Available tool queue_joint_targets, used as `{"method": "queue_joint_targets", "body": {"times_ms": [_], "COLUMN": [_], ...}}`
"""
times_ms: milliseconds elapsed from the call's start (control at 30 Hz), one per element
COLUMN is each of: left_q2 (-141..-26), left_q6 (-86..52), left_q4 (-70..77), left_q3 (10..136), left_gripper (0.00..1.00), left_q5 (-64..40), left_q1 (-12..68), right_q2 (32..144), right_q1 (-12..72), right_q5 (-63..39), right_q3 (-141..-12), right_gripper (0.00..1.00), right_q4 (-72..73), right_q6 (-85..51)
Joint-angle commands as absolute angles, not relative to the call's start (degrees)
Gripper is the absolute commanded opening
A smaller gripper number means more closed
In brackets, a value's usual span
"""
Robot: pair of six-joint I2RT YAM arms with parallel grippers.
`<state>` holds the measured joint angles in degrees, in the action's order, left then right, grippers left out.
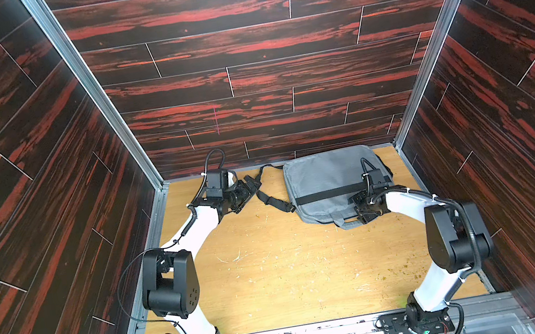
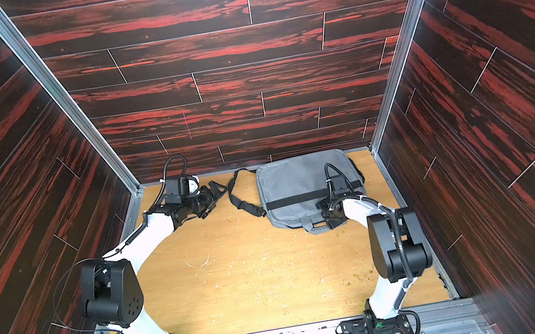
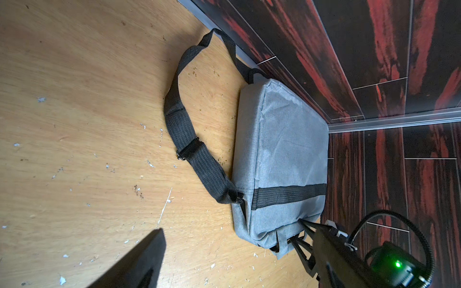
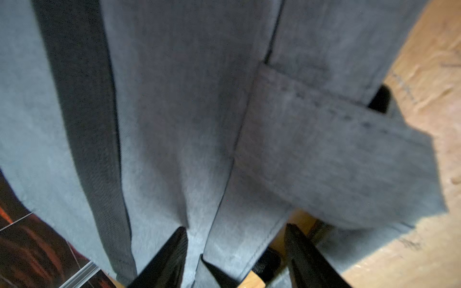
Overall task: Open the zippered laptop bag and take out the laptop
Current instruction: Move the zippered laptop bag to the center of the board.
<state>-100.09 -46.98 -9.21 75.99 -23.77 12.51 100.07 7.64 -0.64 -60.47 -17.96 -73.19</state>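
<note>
Scuffed plywood floor point(image 1: 276, 275) flecked with chips, dark red plank walls point(image 1: 257, 42) stood on three sides, bag point(image 1: 330, 179) lay flat beneath right claw point(image 1: 359, 209), jaws apart astride its handle edge, grip unclear, left claw point(image 1: 254, 186) gaped wide, strap point(image 1: 273, 199) just beyond.

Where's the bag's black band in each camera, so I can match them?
Both top views: black band across the bag, nearer its handle side.
Left wrist: across the bag near the shoulder strap end.
Right wrist: blurred dark stripe close up.
Shared landmark: the grey handle.
</note>
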Motion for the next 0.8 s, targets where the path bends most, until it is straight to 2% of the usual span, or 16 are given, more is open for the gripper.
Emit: {"method": "queue_joint_targets", "body": {"times_ms": [0,267,533,767], "left_q2": [-100.1,-101.5,-102.9,-104.2], "left_q6": [-46.5,-47.6,-48.9,-48.4], "left_q4": [-10.4,-9.7,-8.9,-11.7], "left_q3": [77.4,77.9,78.4,80.7], "left_gripper": [0.97,0.97,0.97,0.97], "left_q5": [-24.2,-24.6,-25.1,-24.0], "left_q1": [12.6,12.6,13.2,13.7], "right_q2": [103.4,106.5,105.9,100.1], "right_q1": [7.6,7.6,7.5,8.1], "right_q5": [0.2,0.0,0.3,-1.2], "right_q3": [-61.6,-62.6,-60.7,-56.1], "right_gripper": [0.62,0.39,0.05,0.01], "right_q4": [-19.6,-18.1,-17.4,-16.8], "right_q6": [-74.8,-74.0,-71.7,-66.4]}}
